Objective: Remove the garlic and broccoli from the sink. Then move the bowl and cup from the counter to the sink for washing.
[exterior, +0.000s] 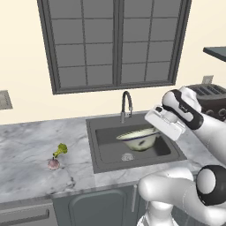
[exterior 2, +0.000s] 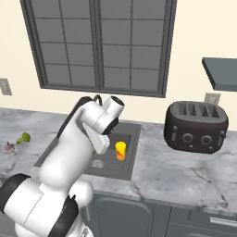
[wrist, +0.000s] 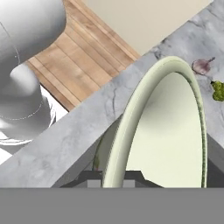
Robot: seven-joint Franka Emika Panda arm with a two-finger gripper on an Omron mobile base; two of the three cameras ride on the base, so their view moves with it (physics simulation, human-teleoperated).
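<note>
The pale cream-green bowl [exterior: 137, 138] sits low inside the dark grey sink [exterior: 95, 148], slightly tilted. My gripper [exterior: 154, 130] is shut on its right rim. In the hand view the bowl [wrist: 170, 131] stands edge-on, and the gripper [wrist: 111, 180] has a dark fingertip on each side of the rim. The yellow cup [exterior 2: 120, 150] appears to stand inside the basin near its right wall. The garlic [exterior: 53, 163] and the broccoli [exterior: 60, 150] lie together on the marble counter [exterior: 26, 150] left of the sink. Garlic [exterior 2: 9, 147] and broccoli [exterior 2: 23, 138] also appear at the far left.
The gooseneck tap [exterior: 126, 106] rises behind the basin, and a whitish drain disc [exterior: 127, 156] lies on its floor. A dark toaster [exterior 2: 196, 127] stands on the counter to the right. A window runs along the back wall. My arm hides the bowl in the right base view.
</note>
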